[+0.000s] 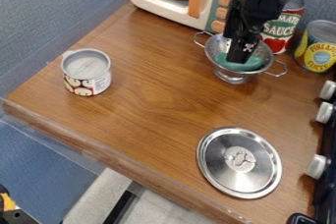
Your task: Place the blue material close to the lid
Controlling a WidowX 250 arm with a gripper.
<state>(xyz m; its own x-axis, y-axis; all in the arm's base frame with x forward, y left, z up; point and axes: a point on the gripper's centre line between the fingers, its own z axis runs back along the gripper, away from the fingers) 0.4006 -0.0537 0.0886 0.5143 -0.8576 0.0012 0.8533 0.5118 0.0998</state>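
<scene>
One smooth blue-green piece (252, 65) lies in the silvery colander (211, 50); I can't tell the jaws' opening.

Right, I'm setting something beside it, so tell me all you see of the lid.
The lid is round, shiny and silvery, metal by its look, with a stepped rim and a small fitting on its paler centre. It lies flat on the wooden counter, left of the white knobs, touching nothing else.

Material (231, 64) in colander (228, 75), behind lid (240, 159) (can (87, 72) leftward)
</scene>
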